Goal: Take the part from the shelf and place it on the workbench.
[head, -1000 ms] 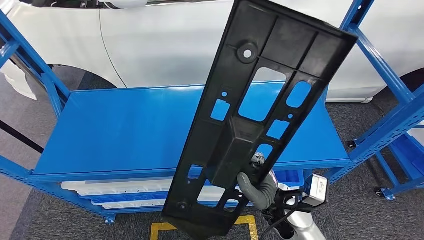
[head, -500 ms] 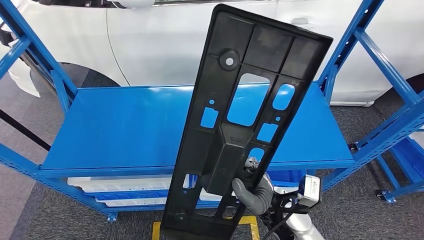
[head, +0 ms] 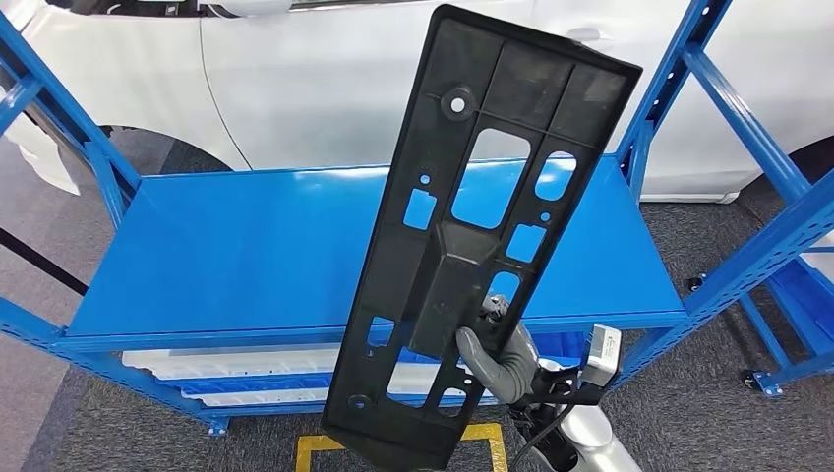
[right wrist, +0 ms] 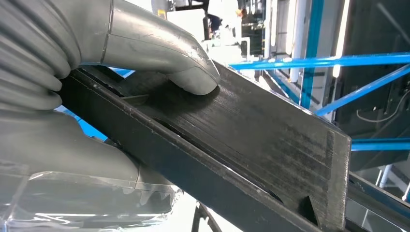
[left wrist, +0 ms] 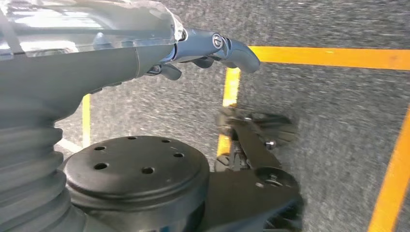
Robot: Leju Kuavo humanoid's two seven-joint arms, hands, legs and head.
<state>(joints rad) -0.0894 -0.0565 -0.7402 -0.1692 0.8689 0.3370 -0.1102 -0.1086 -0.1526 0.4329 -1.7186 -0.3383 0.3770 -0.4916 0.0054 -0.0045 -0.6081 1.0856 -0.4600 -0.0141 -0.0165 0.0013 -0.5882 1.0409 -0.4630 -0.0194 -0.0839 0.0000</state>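
So the robot's right hand (head: 500, 356) has a solid grip on the part (head: 472, 246), a long black plastic panel with a bunch of cutouts and ribs. It's held nearly upright, tilted a bit so the top leans right, up in the air in front of the blue shelf (head: 246, 256). In the right wrist view the thick grey thumb (right wrist: 193, 77) is pressed flat on the panel's face, with the rest of the hand wrapped behind the edge.

The left hand (left wrist: 212, 50) hangs down by the floor with nothing in it, fingers loosely apart.

Room-wise: the shelf's top deck is plain glossy blue metal, and a lower level holds some white trays (head: 246, 369). Blue uprights (head: 747, 128) frame both sides. Right behind the shelf sits a white car (head: 295, 79), door panel and wheel arch visible. The floor is dark grey carpet (left wrist: 314, 111) with yellow tape lines (left wrist: 333, 57) marking out boxes.
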